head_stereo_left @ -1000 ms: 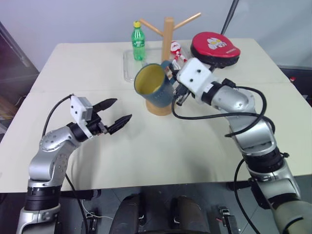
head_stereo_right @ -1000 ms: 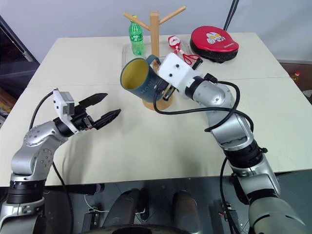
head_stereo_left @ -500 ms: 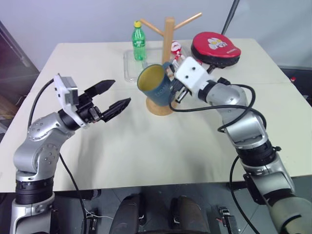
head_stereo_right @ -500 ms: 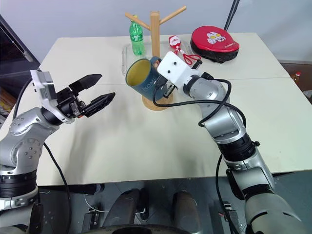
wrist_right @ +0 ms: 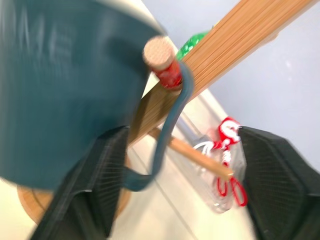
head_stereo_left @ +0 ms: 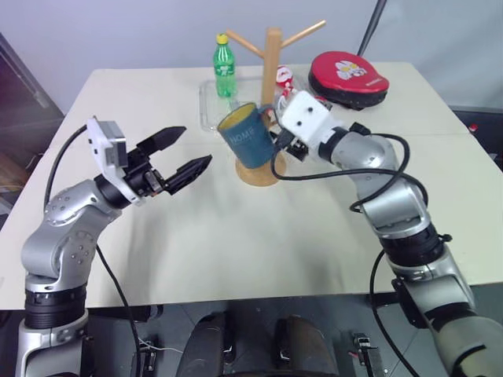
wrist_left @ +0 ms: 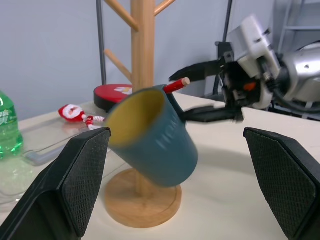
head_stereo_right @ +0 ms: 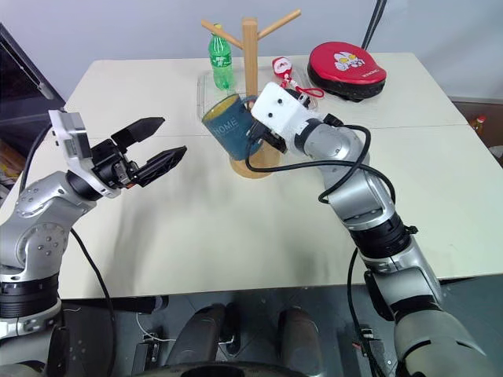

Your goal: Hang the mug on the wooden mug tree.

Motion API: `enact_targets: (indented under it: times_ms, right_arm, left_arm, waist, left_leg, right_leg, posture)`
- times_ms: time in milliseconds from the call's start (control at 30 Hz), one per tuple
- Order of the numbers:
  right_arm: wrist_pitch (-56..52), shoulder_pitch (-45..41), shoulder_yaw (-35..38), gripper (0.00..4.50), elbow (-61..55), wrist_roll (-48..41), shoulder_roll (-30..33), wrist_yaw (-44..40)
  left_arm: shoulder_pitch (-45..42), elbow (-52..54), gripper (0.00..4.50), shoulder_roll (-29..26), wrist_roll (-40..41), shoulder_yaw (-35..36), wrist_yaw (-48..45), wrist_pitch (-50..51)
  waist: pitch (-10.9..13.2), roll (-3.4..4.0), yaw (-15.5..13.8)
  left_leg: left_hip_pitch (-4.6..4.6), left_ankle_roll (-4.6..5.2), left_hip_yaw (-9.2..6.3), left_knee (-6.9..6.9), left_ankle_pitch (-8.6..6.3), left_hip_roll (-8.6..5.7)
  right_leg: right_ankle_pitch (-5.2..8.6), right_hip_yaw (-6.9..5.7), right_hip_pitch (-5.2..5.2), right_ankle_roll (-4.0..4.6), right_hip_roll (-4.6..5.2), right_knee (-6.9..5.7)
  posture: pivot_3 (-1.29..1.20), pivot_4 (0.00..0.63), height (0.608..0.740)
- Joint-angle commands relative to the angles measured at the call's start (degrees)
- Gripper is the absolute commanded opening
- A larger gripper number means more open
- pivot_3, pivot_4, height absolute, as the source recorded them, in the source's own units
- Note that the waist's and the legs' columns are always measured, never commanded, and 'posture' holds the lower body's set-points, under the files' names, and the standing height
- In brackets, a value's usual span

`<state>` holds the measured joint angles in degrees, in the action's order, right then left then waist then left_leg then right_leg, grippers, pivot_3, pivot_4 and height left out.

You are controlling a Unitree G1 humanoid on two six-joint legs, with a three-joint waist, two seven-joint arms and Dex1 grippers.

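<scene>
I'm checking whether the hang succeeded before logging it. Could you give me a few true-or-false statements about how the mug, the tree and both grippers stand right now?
1. The teal-blue ceramic mug has its loop handle over a red-tipped peg of the tall light-wood mug tree. True.
2. The right gripper is clamped on the mug. False: its fingers stand open, apart from the mug.
3. The left gripper holds the green plastic bottle. False: it is open and holds nothing; the bottle stands at the table's far side.
4. The mug hangs tilted, with its yellow inside showing. True.

Green bottle (head_stereo_left: pixel 224 65), red pad (head_stereo_left: pixel 346 77), Santa toy (head_stereo_left: pixel 283 77), clear tray (head_stereo_left: pixel 209 110).
</scene>
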<state>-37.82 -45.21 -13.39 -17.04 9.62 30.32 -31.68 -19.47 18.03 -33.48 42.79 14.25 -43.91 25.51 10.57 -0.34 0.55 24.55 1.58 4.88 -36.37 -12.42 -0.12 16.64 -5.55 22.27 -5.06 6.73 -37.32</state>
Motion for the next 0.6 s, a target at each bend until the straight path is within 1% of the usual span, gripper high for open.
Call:
enact_targets:
  times_ms: [33, 100, 167, 233, 333, 467, 600]
  right_arm:
    - [1.43, 4.71, 9.64, 3.53, -5.74, -5.33, 1.62, -1.76]
    - [2.09, 10.63, 15.84, 3.53, -7.05, -9.53, 1.26, -2.54]
    - [4.99, 17.88, 20.85, 3.53, -6.81, -13.27, -0.01, -2.87]
    - [7.89, 24.80, 24.00, 3.53, -5.66, -16.40, -2.57, -2.42]
    - [13.39, 32.13, 26.39, 3.53, -2.22, -19.01, -7.34, -0.38]
    - [21.09, 36.57, 27.08, 3.53, 3.03, -20.65, -11.95, 1.62]
    - [25.37, 37.12, 25.83, 3.53, 6.68, -22.01, -13.21, 1.31]
  left_arm:
    - [0.81, -1.20, 4.50, 0.06, -3.35, 0.71, 2.04, -2.11]
    - [2.12, -4.80, 4.50, 0.76, -8.41, 0.74, 4.64, -5.46]
    - [3.71, -8.58, 4.50, 1.77, -11.87, 1.09, 6.89, -7.89]
    - [5.37, -12.76, 4.50, 2.97, -15.44, 1.43, 9.07, -11.57]
    - [8.00, -16.92, 4.50, 4.74, -19.07, 1.68, 11.81, -15.19]
    - [11.74, -18.73, 4.50, 6.26, -21.09, 2.05, 13.58, -17.37]
    - [14.11, -18.13, 4.50, 6.61, -20.56, 2.75, 13.84, -17.52]
  waist:
    - [-0.02, -0.06, -0.07]
    - [-0.04, -0.09, -0.09]
    - [-0.04, -0.11, -0.13]
    - [-0.04, -0.12, -0.05]
    - [-0.03, -0.12, 0.33]
    - [-0.03, -0.10, 0.30]
    - [-0.03, -0.10, 0.19]
  left_leg:
    - [0.00, 0.00, 0.00, 0.01, 0.00, 0.00]
    - [-0.01, 0.03, 0.01, 0.03, -0.02, -0.01]
    - [-0.05, 0.17, 0.01, 0.08, -0.10, -0.01]
    - [-0.06, 0.25, 0.03, 0.12, -0.15, -0.01]
    - [-0.07, 0.26, 0.03, 0.17, -0.16, 0.03]
    - [-0.09, 0.24, 0.03, 0.16, -0.15, 0.07]
    - [-0.09, 0.22, 0.01, 0.16, -0.17, 0.07]
  right_leg:
    - [0.00, 0.00, -0.02, 0.00, 0.00, 0.03]
    - [0.00, 0.00, -0.04, -0.01, 0.01, 0.06]
    - [-0.01, 0.00, -0.09, -0.03, 0.00, 0.09]
    - [-0.02, 0.00, -0.07, -0.03, 0.01, 0.09]
    - [-0.02, 0.02, 0.01, -0.03, -0.03, 0.06]
    - [-0.02, 0.04, 0.03, -0.03, -0.03, 0.02]
    - [-0.02, 0.04, 0.04, -0.03, 0.01, 0.03]
  posture:
    - [0.00, 0.150, 0.739]
    - [0.00, 0.150, 0.739]
    - [0.00, 0.150, 0.739]
    - [0.00, 0.150, 0.739]
    - [0.00, 0.150, 0.739]
    - [0.00, 0.150, 0.739]
    - [0.00, 0.150, 0.739]
